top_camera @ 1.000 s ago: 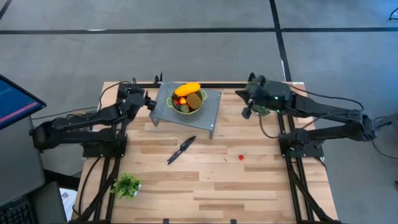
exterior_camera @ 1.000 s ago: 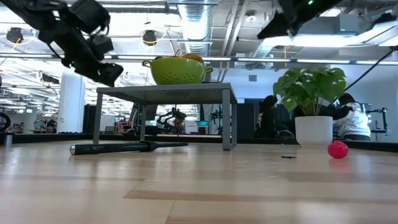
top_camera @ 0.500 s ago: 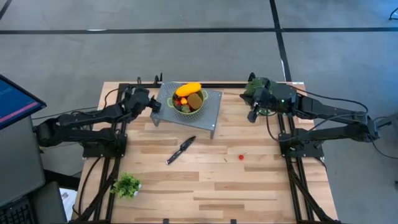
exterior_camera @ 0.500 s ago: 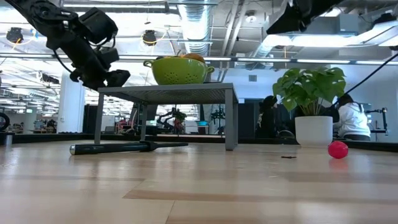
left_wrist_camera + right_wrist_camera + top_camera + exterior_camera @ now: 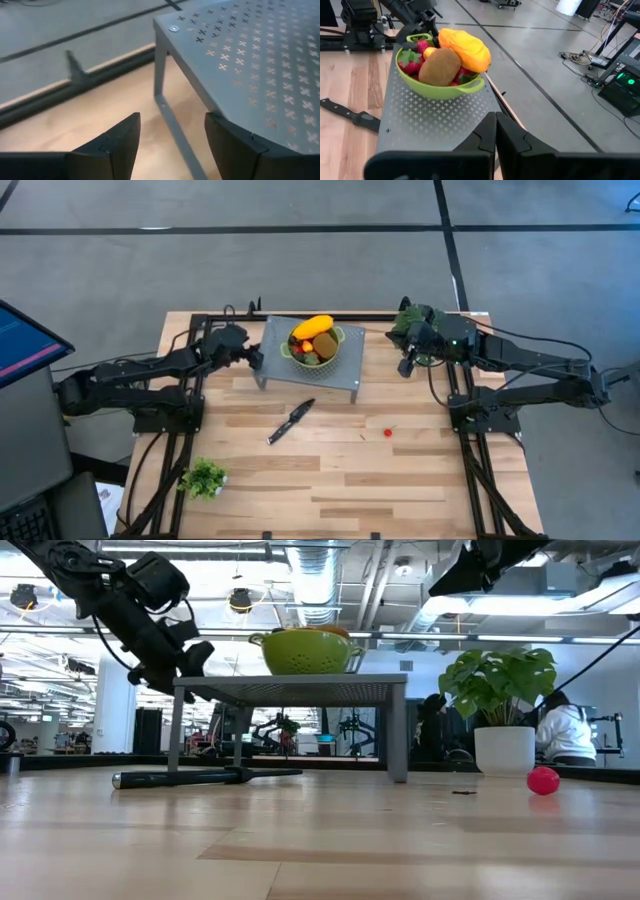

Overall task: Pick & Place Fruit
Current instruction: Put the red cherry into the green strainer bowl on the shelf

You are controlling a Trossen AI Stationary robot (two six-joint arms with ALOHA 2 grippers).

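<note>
A green bowl (image 5: 299, 352) of fruit stands on a grey perforated stand (image 5: 300, 376) at the table's far middle. It holds a long yellow-orange fruit (image 5: 465, 47), a brown kiwi (image 5: 440, 65) and strawberries (image 5: 409, 62). One red ball (image 5: 387, 433) lies on the bare table near the right arm's base. My left gripper (image 5: 253, 360) is open at the stand's left edge. My right gripper (image 5: 404, 366) is shut on nothing, raised to the right of the stand. My left gripper meets the stand's left edge (image 5: 204, 101), near its front corner, with one open finger (image 5: 235, 145). It comes from the table's left, slanting a little downward. Nothing is pinched between the fingers. The stand sits on its legs on the table.
A black-handled knife (image 5: 290, 421) lies in front of the stand. A potted plant (image 5: 408, 320) stands at the back right beside my right gripper. A small green plant (image 5: 203, 477) sits near the front left. Bare wood lies across the table's near half.
My left gripper has moved toward the table's right and dipped, rolling its wrist. The stand with the bowl has slid toward the right edge and turned squarer to the table. My right gripper drew slightly toward the right early on, then kept still.
</note>
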